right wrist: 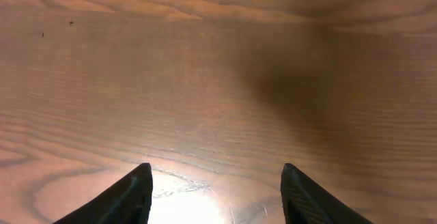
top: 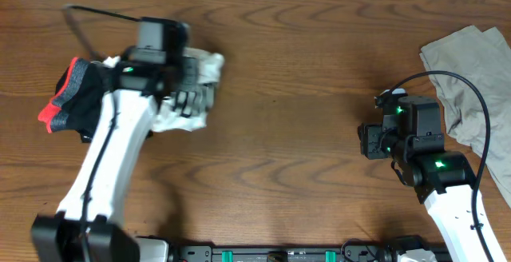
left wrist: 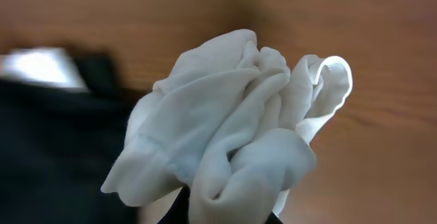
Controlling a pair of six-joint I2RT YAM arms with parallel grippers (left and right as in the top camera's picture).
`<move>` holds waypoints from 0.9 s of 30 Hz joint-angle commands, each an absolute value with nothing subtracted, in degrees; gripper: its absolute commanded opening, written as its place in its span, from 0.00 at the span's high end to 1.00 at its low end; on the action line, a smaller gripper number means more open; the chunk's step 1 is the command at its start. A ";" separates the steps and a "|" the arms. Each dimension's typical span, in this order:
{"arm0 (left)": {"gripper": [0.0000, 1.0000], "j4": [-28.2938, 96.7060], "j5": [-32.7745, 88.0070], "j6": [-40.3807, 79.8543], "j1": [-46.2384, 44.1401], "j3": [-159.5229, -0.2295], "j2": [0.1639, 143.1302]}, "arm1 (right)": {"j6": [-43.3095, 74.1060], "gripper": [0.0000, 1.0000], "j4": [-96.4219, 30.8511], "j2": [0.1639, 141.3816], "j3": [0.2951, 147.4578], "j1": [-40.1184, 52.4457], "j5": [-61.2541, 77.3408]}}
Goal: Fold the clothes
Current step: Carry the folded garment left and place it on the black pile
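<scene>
The white T-shirt (top: pixel 200 86) is bunched up in my left gripper (top: pixel 190 94) at the table's upper left. In the left wrist view the crumpled white cloth (left wrist: pixel 232 128) fills the middle, held up off the brown table, and my left gripper (left wrist: pixel 229 214) is shut on it; the fingers are mostly hidden by folds. No black lettering or logo patch shows in that view. My right gripper (top: pixel 369 140) is open and empty over bare wood at the right; its two dark fingertips (right wrist: pixel 215 190) stand wide apart above the table.
A dark garment with a red edge (top: pixel 68 98) lies at the far left, beside the left arm; it shows as a dark blur in the left wrist view (left wrist: pixel 54 149). A beige-grey garment (top: pixel 471 78) lies at the far right edge.
</scene>
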State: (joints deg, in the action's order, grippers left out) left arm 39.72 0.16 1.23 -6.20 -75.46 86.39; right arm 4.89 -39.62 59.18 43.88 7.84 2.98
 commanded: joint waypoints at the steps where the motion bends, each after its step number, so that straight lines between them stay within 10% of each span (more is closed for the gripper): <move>1: 0.94 39.66 -6.33 -0.40 -2.35 -75.90 81.95 | 4.19 0.41 -39.88 58.72 44.51 7.51 2.79; 27: 0.94 30.70 -6.94 4.27 23.38 -75.88 90.08 | 4.21 0.41 -42.85 58.72 44.51 7.51 3.01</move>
